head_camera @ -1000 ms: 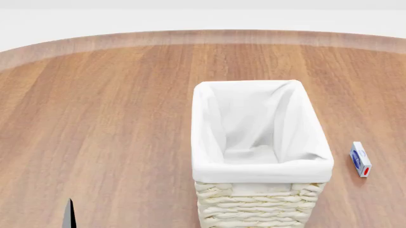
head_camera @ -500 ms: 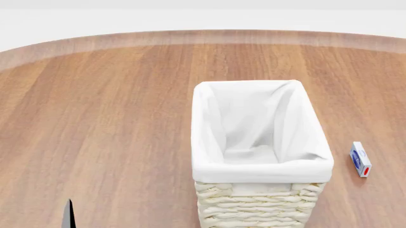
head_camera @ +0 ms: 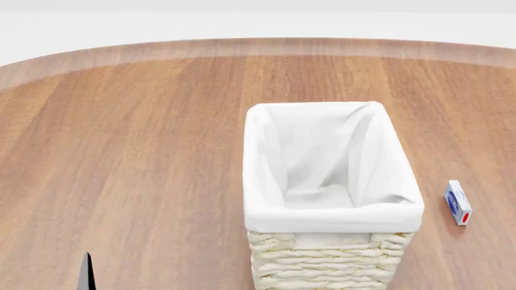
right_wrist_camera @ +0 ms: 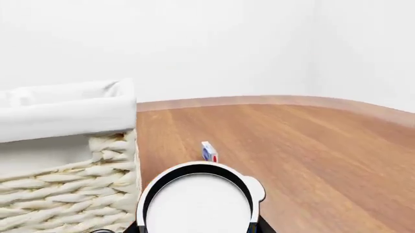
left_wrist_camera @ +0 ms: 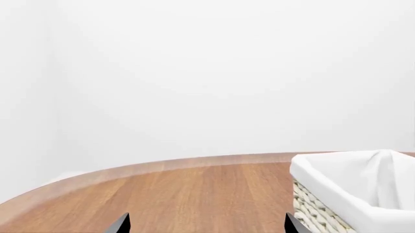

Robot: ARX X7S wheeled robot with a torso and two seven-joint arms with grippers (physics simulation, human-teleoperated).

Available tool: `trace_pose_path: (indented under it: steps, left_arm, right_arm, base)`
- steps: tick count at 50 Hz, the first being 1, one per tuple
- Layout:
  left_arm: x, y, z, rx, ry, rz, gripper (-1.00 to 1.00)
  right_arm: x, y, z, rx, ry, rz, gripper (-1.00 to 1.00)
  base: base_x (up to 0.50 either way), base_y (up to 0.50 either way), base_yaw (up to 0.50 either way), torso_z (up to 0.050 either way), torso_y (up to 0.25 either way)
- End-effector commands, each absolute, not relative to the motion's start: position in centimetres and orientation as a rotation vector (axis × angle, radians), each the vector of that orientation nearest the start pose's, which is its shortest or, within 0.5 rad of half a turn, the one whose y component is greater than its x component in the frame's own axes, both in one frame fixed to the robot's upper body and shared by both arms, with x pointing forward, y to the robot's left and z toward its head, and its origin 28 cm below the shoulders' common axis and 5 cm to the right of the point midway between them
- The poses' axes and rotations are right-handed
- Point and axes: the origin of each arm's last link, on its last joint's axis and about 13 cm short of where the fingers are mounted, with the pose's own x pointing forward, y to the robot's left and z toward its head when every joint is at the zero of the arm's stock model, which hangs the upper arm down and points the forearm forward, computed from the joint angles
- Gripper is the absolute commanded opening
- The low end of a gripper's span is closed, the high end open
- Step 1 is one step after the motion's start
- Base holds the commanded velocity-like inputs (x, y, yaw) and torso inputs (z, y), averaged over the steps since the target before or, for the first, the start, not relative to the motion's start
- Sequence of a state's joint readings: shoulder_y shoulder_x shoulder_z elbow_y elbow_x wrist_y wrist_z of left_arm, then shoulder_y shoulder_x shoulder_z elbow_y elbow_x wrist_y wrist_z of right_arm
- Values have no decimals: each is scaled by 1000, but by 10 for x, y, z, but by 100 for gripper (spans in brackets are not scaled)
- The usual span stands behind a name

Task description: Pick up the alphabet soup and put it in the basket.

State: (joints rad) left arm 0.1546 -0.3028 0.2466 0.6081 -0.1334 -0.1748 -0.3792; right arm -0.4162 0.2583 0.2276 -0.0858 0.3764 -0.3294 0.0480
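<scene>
Right wrist view: the alphabet soup (right_wrist_camera: 198, 204) sits low and near, its white top between the right pincer (right_wrist_camera: 196, 229) tips, seemingly clamped. Lift it clear above the basket (right_wrist_camera: 65, 111) rim on its left, centre, then release. Left pincer (left_wrist_camera: 206, 225) gapes empty. One can, one basket, one small blue-and-white box (right_wrist_camera: 209, 152) on the worktop (right_wrist_camera: 311, 145).

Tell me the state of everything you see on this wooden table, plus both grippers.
Cream woven wicker basket with white cloth liner: upright, nothing inside.
Small blue-and-white box: lying flat, apart from the basket.
Left gripper: open, empty.
Right gripper: holding the alphabet soup can.
</scene>
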Motion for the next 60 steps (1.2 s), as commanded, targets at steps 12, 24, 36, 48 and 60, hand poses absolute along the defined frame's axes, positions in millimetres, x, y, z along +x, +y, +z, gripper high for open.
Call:
trace_pose_path:
  steps: [12,24,36,48,60]
  left_arm:
    - [162,201,92,46,-223,17,100]
    - [162,201,92,46,-220,17,100]
    - [162,202,91,42,-218,18,100]
    - [163,202,91,40,-217,20,100]
    - [164,202,89,39,-211,18,100]
  right_arm:
    - [140,-177,119,-76,-274,-165,-100]
    - [178,-150,146,-47,-258,-39,-100]
    - [234,-128,167,-49,-287,48,-100]
    - [288,-114,173,-28,-273,86,-100]
    - [345,-103,186,-50,-243,113,-100]
  base:
    - [0,0,0,0,1]
    - [0,0,0,0,0]
    - [0,0,0,0,1]
    - [0,0,0,0,1]
    - [0,0,0,0,0]
